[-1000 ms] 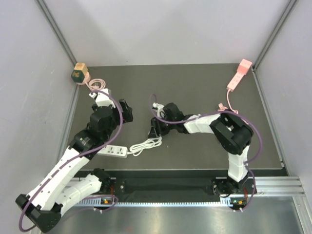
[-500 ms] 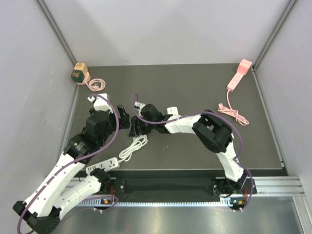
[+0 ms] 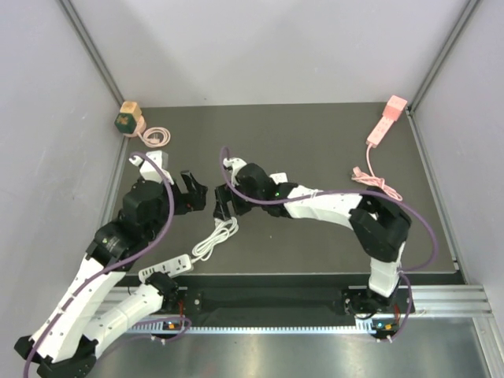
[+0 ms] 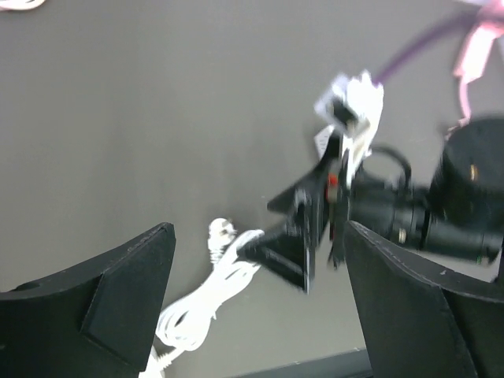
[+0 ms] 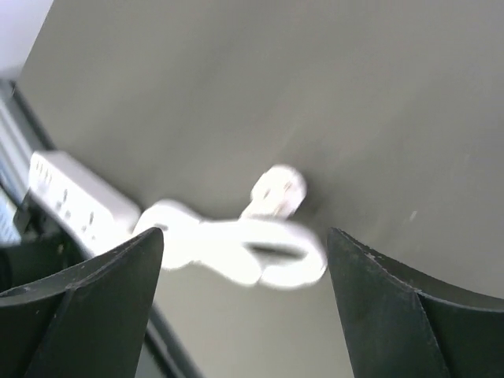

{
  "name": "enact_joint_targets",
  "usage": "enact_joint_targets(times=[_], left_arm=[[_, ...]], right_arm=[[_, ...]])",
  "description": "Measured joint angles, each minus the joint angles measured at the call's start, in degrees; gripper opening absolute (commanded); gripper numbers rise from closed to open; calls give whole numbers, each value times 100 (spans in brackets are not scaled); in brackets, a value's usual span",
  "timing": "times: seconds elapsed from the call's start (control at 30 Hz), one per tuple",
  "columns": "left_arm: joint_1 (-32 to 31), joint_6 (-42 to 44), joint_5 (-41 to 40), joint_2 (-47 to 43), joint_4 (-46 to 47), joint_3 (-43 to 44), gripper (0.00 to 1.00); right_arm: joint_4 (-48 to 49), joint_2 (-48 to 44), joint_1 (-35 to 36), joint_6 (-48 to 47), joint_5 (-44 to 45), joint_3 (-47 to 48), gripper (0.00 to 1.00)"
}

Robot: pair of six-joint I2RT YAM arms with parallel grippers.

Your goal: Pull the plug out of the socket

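A white power strip [image 3: 165, 265] lies at the near left edge of the dark mat, also at the left of the right wrist view [image 5: 79, 201]. Its bundled white cord [image 3: 211, 240] runs up to a white plug [image 3: 229, 224]. The plug [image 5: 277, 189] lies loose on the mat, apart from the strip. My right gripper [image 3: 225, 210] is open and empty, hovering just above the plug and cord [image 5: 236, 244]. My left gripper [image 3: 193, 193] is open and empty, just left of the right gripper. The left wrist view shows the plug [image 4: 221, 232], the cord [image 4: 197, 315] and the right gripper [image 4: 303, 236].
A pink power strip [image 3: 386, 120] with a pink cord [image 3: 370, 177] lies at the back right. A wooden block [image 3: 127, 116] and a coiled pink cable [image 3: 156, 137] sit in the back left corner. Grey walls enclose the mat on three sides.
The right gripper has swept left across the mat. The power strip and cord have shifted left and toward the near edge. The left arm has drawn back to the left.
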Motion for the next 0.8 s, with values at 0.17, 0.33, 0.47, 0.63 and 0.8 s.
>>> enact_joint_targets(times=[0.17, 0.33, 0.47, 0.63, 0.8], left_arm=[[2, -83, 92, 0, -315, 610, 91], [2, -153, 133, -35, -636, 855, 89], [7, -251, 149, -92, -935, 857, 88], [7, -369, 214, -232, -1019, 855, 88], [7, -470, 240, -262, -999, 774, 87]], right_arm=[[131, -461, 688, -11, 149, -490, 70], [1010, -120, 1456, 599, -216, -726, 20], [1482, 367, 1705, 1088, -332, -737, 5], [1539, 811, 1867, 1390, -341, -734, 1], [1937, 1084, 2017, 1639, -358, -734, 0]])
